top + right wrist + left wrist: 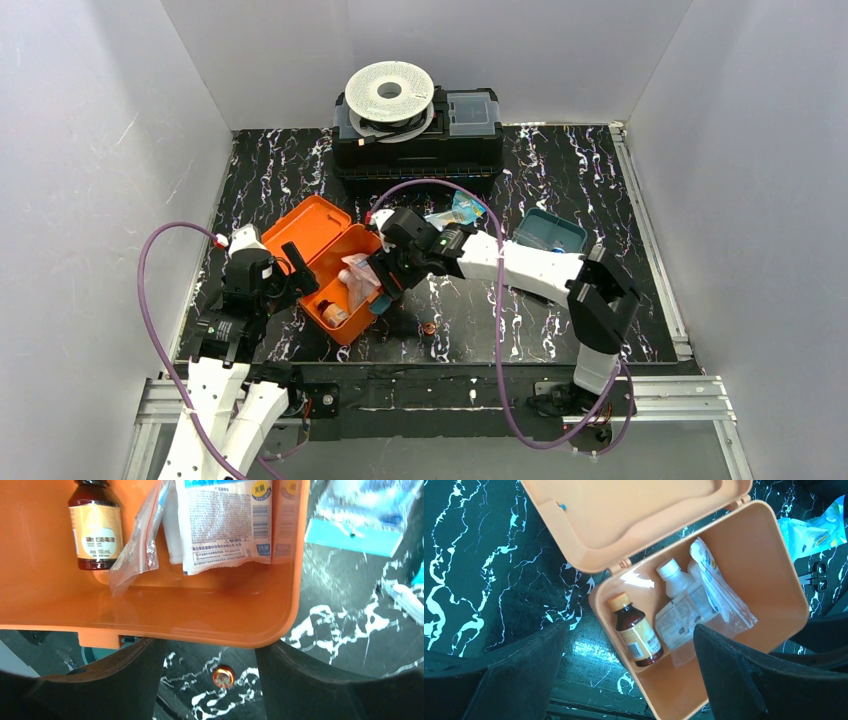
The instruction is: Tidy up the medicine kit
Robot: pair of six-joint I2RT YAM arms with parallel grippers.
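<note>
The medicine kit (pixel 322 248) lies open on the black marbled bench (pixel 560 170), left of the middle, with its lid (pixel 624 515) folded back flat. Inside the lower half lie a brown bottle (pixel 96 527), a white bottle (pixel 674 577), a clear zip bag (pixel 724 605) with a red strip, and a white packet (pixel 225 525). The brown bottle has a tan label with Chinese characters and what looks like "100mL". The packet carries a blue band, a barcode and rows of small Chinese print that I cannot read.

The left jaws stand wide apart just beside the left side of the kit and hold nothing. The right jaws are also apart, at the near right wall of the kit, with nothing between them. A small round coppery thing (pixel 223 676) lies on the bench below them.

A teal tray (pixel 550 232) sits apart, to the right of the kit. A blue packet (pixel 462 210) lies between them. At the back stands a black toolbox (pixel 418 150) with a white spool (pixel 390 93) on it.
</note>
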